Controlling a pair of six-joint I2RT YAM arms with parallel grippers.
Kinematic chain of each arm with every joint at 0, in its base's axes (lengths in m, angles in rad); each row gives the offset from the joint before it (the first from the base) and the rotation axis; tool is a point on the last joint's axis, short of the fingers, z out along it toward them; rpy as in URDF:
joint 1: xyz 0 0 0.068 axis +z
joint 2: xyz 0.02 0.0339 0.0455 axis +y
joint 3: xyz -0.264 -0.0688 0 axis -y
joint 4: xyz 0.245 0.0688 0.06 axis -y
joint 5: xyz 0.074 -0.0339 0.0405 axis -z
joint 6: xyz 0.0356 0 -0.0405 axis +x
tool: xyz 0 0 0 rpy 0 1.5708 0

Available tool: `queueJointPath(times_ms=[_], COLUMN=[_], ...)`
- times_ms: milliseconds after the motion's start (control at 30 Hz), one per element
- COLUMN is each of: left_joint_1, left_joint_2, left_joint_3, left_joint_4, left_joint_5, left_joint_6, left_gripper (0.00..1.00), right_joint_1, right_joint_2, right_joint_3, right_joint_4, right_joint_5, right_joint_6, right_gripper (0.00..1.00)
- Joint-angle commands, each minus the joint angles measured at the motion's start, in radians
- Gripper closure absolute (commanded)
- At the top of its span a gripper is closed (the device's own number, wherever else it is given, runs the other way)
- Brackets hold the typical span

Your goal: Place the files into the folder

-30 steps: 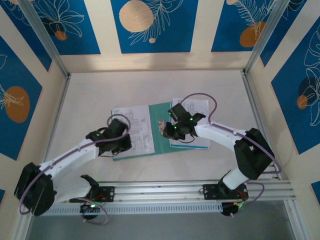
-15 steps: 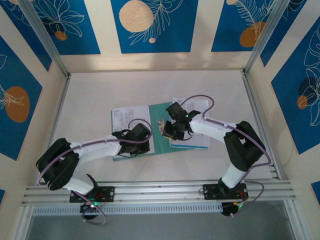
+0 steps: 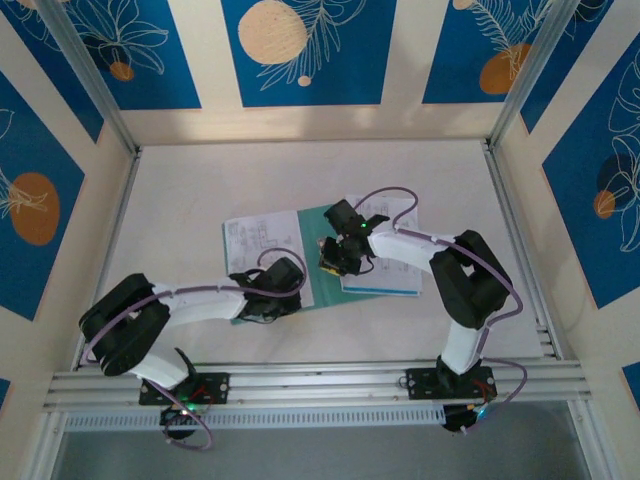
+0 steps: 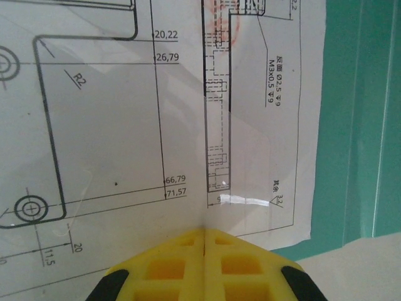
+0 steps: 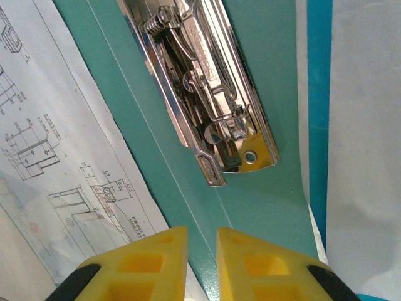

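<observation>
The teal folder (image 3: pixel 322 283) lies open in the middle of the table, its metal clip (image 5: pixel 200 88) on the spine. One of the files, a sheet of drawings (image 3: pixel 258 238), covers the folder's left half. My left gripper (image 3: pixel 292 290) is shut, and its yellow fingertips (image 4: pixel 188 251) rest on this sheet (image 4: pixel 113 125) near its near right corner. More files, with a blue edge strip (image 5: pixel 318 94), lie on the right half (image 3: pixel 392 282). My right gripper (image 3: pixel 332 264) hovers over the spine just short of the clip, its jaws a little open with nothing between them (image 5: pixel 202 251).
Metal frame posts and patterned blue walls (image 3: pixel 300 50) enclose the white table (image 3: pixel 200 180). The aluminium rail (image 3: pixel 320 385) with both arm bases runs along the near edge. Bare table lies beyond and to both sides of the folder.
My left arm has swung right, carrying its shut gripper across the sheet toward its near right corner. My right gripper has come down lower over the spine, and its jaws have parted a little.
</observation>
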State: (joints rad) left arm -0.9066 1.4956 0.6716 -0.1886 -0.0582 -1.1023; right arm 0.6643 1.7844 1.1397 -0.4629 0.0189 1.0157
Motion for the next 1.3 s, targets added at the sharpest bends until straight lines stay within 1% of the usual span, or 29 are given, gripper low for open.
queueJointPath(times_ms=[0,100,200,333,433,700,833,933,1033,1133,1267], left_joint_1=[-0.021,-0.025,-0.025,-0.025,-0.025,-0.025,-0.025,-0.025,-0.025,-0.026,-0.025], left_joint_2=[0.022,0.025,0.025,0.019,0.015,0.018,0.018,0.021,0.023,0.023,0.017], left_joint_3=[-0.035,-0.038,-0.042,-0.042,-0.040,-0.035,-0.032,-0.029,-0.029,-0.028,-0.029], left_joint_4=[0.004,0.000,-0.002,-0.014,-0.021,-0.026,-0.033,-0.036,-0.036,-0.039,-0.050], left_joint_5=[-0.011,-0.015,-0.019,-0.029,-0.031,-0.032,-0.034,-0.035,-0.037,-0.040,-0.048], left_joint_6=[-0.036,-0.038,-0.037,-0.036,-0.032,-0.030,-0.030,-0.028,-0.028,-0.027,-0.027], left_gripper=[1.00,1.00,1.00,1.00,1.00,1.00,1.00,1.00,1.00,1.00,1.00], right_joint_1=[-0.012,-0.029,-0.039,-0.059,-0.076,-0.081,-0.081,-0.076,-0.047,-0.002,0.047], right_joint_2=[-0.002,-0.029,-0.059,-0.074,-0.075,-0.029,-0.013,-0.017,-0.020,0.003,0.056], right_joint_3=[-0.004,-0.059,-0.099,-0.133,-0.164,-0.159,-0.147,-0.146,-0.115,-0.027,0.092], right_joint_4=[0.044,0.142,0.192,0.205,0.253,0.274,0.254,0.239,0.196,0.066,-0.142], right_joint_5=[-0.030,-0.065,-0.078,-0.096,-0.135,-0.160,-0.156,-0.133,-0.088,0.001,0.180], right_joint_6=[0.028,0.013,-0.013,-0.029,-0.029,-0.021,-0.020,-0.014,-0.043,-0.093,-0.135], right_gripper=[0.78,0.76,0.73,0.72,0.72,0.72,0.72,0.73,0.75,0.77,0.82])
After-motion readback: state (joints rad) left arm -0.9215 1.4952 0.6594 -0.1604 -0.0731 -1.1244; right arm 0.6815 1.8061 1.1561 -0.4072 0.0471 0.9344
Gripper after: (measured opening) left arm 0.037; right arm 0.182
